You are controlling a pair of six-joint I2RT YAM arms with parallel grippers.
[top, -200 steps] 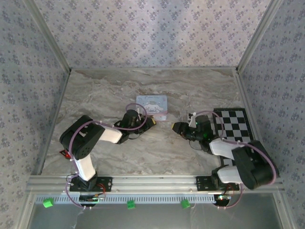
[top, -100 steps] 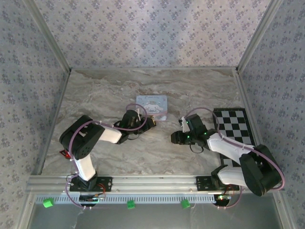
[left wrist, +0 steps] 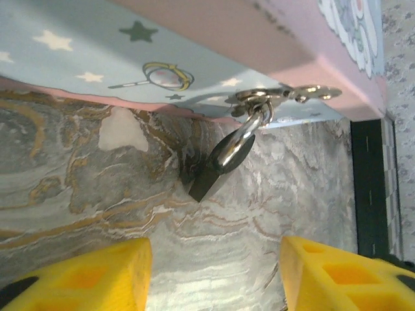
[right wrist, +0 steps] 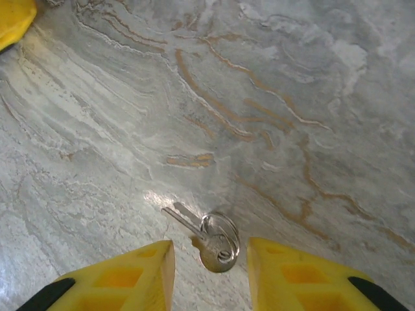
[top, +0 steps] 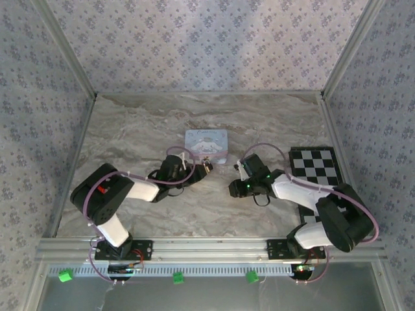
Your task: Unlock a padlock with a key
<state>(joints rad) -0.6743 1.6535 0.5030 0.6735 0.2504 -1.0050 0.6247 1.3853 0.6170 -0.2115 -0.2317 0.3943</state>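
Observation:
The padlock (left wrist: pixel 211 175), a small dark block, hangs by its shiny loop (left wrist: pixel 238 137) from the metal hasp on the pale-blue cartoon tin (left wrist: pixel 194 58); it rests tilted on the marble. My left gripper (left wrist: pixel 214 278) stands open a little short of it, nothing between its yellow fingers (left wrist: pixel 84 275). From above, the padlock (top: pixel 206 166) sits at the tin's (top: pixel 207 142) front edge, just beyond the left gripper (top: pixel 193 170). The key (right wrist: pixel 209 241), silver on a small ring, lies flat on the table. My right gripper (right wrist: pixel 211 278) is open, with its fingers (right wrist: pixel 123 282) either side of the key's head, apart from it.
A black-and-white checkered board (top: pixel 316 165) lies at the right side of the marble table (top: pixel 142 129). Patterned walls close in the back and both sides. The right gripper (top: pixel 235 188) hovers low over the table in front of the tin.
The left gripper has opened and drawn back from the padlock. The right arm has swung left and toward the front, down over the key, its jaws narrowing a little.

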